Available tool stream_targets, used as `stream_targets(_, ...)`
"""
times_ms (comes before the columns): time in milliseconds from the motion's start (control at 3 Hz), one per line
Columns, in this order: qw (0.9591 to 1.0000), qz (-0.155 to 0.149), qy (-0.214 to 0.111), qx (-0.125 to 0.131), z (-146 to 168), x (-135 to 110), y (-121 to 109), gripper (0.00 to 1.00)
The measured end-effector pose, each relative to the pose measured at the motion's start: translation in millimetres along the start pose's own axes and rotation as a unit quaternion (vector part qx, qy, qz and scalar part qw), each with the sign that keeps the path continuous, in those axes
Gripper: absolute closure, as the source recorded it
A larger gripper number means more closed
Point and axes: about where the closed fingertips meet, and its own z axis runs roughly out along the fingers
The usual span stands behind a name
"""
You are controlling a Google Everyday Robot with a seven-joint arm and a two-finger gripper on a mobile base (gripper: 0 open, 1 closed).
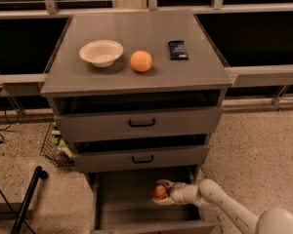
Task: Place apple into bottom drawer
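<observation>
The apple [159, 191], small and red, is held in my gripper [162, 193] inside the open bottom drawer [122, 213], toward its right side. My white arm reaches in from the lower right. The gripper is shut on the apple and holds it low over the drawer's grey floor; I cannot tell whether the apple touches the floor.
On the cabinet top [136, 67] stand a white bowl [101, 52], an orange [141, 61] and a dark packet [177, 49]. The two upper drawers [141, 123] are slightly pulled out. A wire basket [56, 145] sits on the floor to the left, and a black pole [27, 199] stands at lower left.
</observation>
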Motion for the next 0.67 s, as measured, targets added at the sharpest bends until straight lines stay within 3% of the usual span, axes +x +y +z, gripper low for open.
stream_targets(667,0.9998,0.004,-0.016,-0.011,28,33,-3,1.0)
